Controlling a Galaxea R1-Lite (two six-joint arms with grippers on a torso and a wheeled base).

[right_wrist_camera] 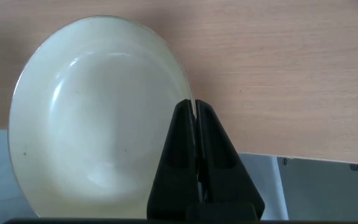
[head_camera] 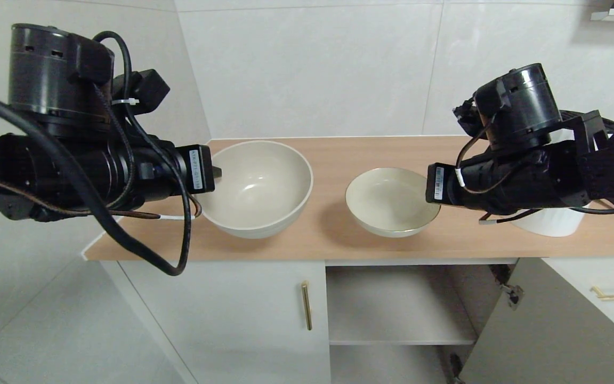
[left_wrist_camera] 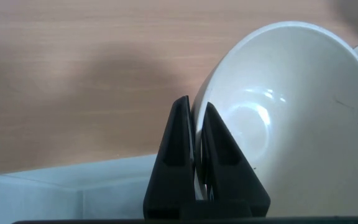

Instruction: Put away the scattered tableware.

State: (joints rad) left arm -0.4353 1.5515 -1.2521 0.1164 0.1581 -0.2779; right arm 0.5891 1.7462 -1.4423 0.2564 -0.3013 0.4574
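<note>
Two cream bowls are held just above the wooden countertop. The large deep bowl is on the left, tipped slightly; my left gripper is shut on its near-left rim, one finger inside and one outside. The smaller shallow bowl is to the right. My right gripper is shut on that bowl's right rim. In the head view the left wrist and right wrist meet the bowls' outer edges.
A white ribbed container stands on the counter behind my right arm. Below the counter a cabinet stands open with a bare shelf; its door swings out to the right. A shut door with a gold handle is left of it.
</note>
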